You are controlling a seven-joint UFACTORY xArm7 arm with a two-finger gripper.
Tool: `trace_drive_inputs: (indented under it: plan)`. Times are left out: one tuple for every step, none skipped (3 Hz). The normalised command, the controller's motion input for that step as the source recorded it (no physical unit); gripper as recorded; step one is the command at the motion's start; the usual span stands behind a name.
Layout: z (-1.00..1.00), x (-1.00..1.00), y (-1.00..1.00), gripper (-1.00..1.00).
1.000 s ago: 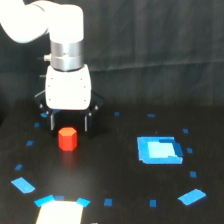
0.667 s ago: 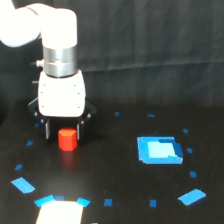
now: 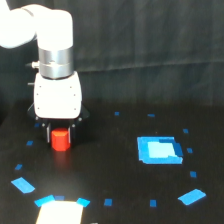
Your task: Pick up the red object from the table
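Hanging directly over the red object (image 3: 60, 140), the gripper (image 3: 60, 134) straddles it on the table (image 3: 115, 190); jaws spread, contact cannot be confirmed.

1. The red object (image 3: 60, 140) looks matt, like plain plastic.
2. The worktop (image 3: 115, 170) is dull black, with bright blue tape patches (image 3: 159, 150).
3. The pincer (image 3: 59, 134) housing is smooth, slightly glossy white.
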Motion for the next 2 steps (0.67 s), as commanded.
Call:
trace_drive_inputs:
  plan:
    - [0.78,0.30,0.61,-1.00]
    - [0.69,0.27,0.91,-1.00]
